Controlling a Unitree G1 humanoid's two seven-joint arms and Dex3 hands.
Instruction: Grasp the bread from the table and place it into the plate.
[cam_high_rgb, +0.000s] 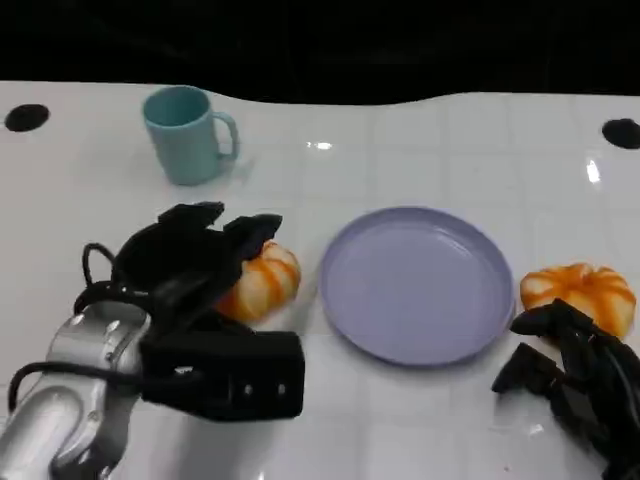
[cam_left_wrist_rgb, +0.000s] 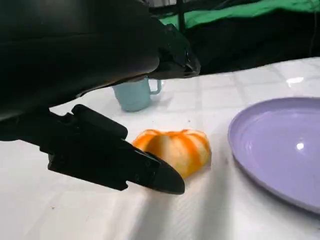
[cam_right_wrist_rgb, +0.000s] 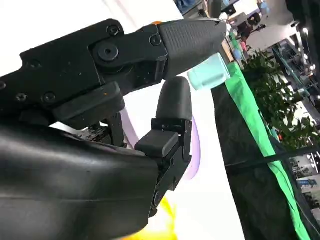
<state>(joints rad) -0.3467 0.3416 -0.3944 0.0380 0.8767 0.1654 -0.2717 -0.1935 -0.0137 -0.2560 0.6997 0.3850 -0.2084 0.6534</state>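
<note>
On the white table (cam_high_rgb: 420, 420), the left hand (cam_high_rgb: 195, 255) sits over the near bread (cam_high_rgb: 262, 282), its fingers (cam_left_wrist_rgb: 150, 172) spread around the bun without yet clamping it, just beside the empty purple plate (cam_high_rgb: 415, 285). To do this well, I'd say the fingers should settle lower on both sides of the soft loaf and close gently before any lift, or it may squash or roll away. Over by the second bread (cam_high_rgb: 582, 292), the right hand (cam_high_rgb: 575, 375) rests loosely, holding nothing, while the teal mug (cam_high_rgb: 187, 133) stands well apart.
</note>
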